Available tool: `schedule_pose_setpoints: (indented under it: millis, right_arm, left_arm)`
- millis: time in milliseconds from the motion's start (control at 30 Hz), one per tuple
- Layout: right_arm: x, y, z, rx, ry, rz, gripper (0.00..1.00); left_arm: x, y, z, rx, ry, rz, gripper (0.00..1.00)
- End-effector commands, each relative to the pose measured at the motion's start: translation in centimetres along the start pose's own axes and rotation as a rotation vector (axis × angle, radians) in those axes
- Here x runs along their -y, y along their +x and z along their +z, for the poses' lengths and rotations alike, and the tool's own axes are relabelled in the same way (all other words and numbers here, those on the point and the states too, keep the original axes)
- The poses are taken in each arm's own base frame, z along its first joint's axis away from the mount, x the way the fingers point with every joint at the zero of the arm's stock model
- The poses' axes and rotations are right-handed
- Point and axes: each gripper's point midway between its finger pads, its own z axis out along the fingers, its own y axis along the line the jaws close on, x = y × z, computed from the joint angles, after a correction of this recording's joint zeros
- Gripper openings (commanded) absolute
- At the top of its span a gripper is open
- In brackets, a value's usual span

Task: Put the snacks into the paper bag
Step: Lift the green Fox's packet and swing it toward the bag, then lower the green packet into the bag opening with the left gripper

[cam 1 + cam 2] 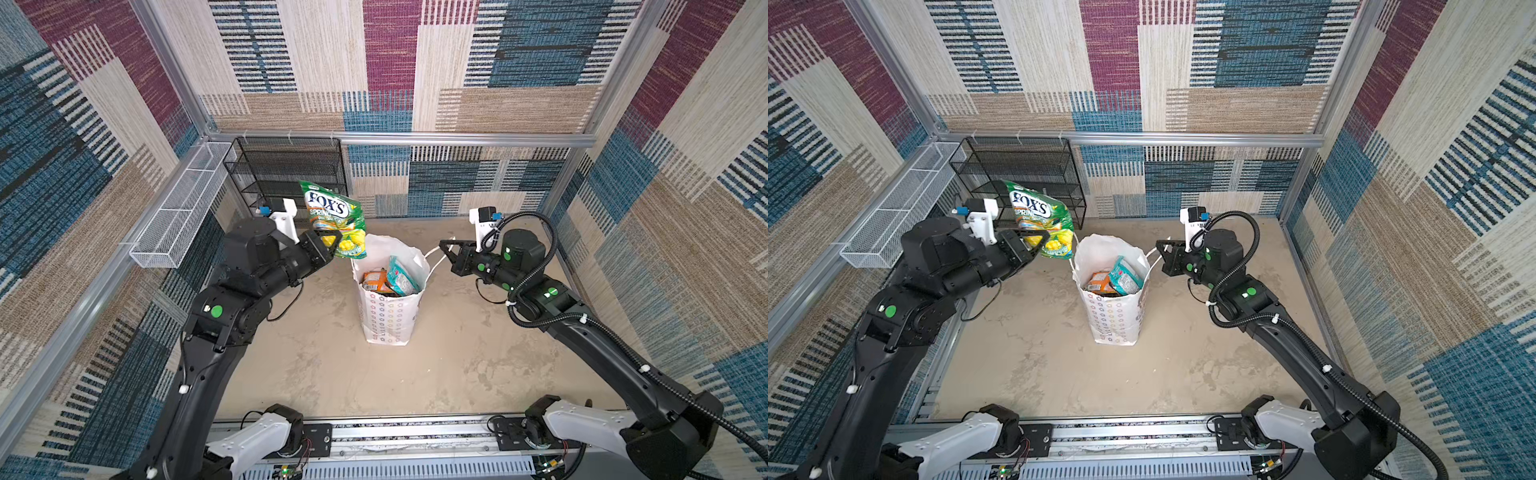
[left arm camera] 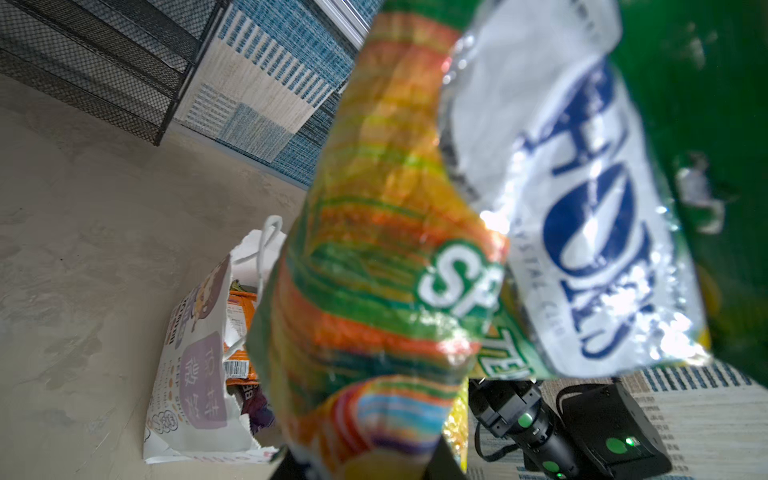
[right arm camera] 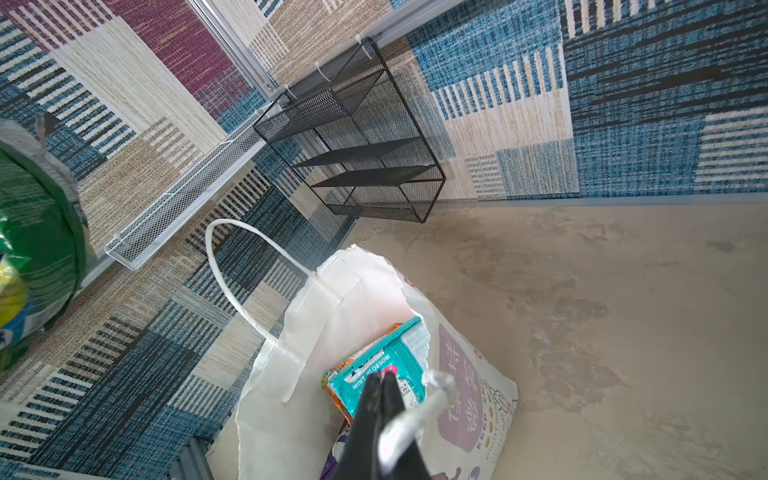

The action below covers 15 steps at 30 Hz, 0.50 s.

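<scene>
Clearly, the left gripper (image 1: 329, 244) is closed narrow on the lower edge of the green packet (image 1: 332, 214) marked FOX'S. The packet stands up in the air a little left of centre in both top views, and its lower corner comes close to the left rim of the paper bag (image 1: 388, 320). If it touches the rim, I cannot tell.

The bag stands upright and open in the centre of the table (image 1: 316, 374). From above, a teal packet (image 1: 401, 276) and an orange packet (image 1: 374, 280) show inside it, leaning together. The right gripper (image 1: 446, 247) is at the right rim of the bag, where a white cord handle (image 1: 435, 252) runs to its tip, but the top views are too small to show the grip.

The right wrist view shows it: the black fingers (image 3: 384, 399) are pressed together on the cord handle (image 3: 419, 411). The words MINT BLOSSOM can be read on the teal packet (image 3: 382, 365). The left wrist view is about half filled by the blurred green packet (image 2: 415, 249). Beside it shows the printed face of the bag (image 2: 195, 374), with purple shapes and Chinese characters, which the top views hardly give.

At the upper left of both top views a black mesh rack (image 1: 1025, 174) stands against the back wall, and a white wire basket (image 1: 897, 220) hangs on the left wall
</scene>
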Motion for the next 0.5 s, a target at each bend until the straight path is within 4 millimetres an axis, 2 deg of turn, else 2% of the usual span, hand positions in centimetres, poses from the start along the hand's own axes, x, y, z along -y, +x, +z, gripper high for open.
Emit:
schedule_pose_setpoints:
  millis: [0,233,467]
  right_arm:
    - [-0.3,-0.5,-0.1,0.020,-0.012,-0.002,0.00]
    - [-0.2,-0.4,-0.1,0.017,-0.010,-0.006,0.00]
    - [-0.1,-0.2,0.1,0.011,-0.008,-0.007,0.00]
  left_arm:
    - [0.3,1.5,2.4,-0.055,-0.046,0.130,0.15]
    - [0.9,6.1,7.8,-0.241,-0.088,0.268,0.15]
    - [-2.1,9.1,11.1,-0.364,-0.216,0.341,0.15]
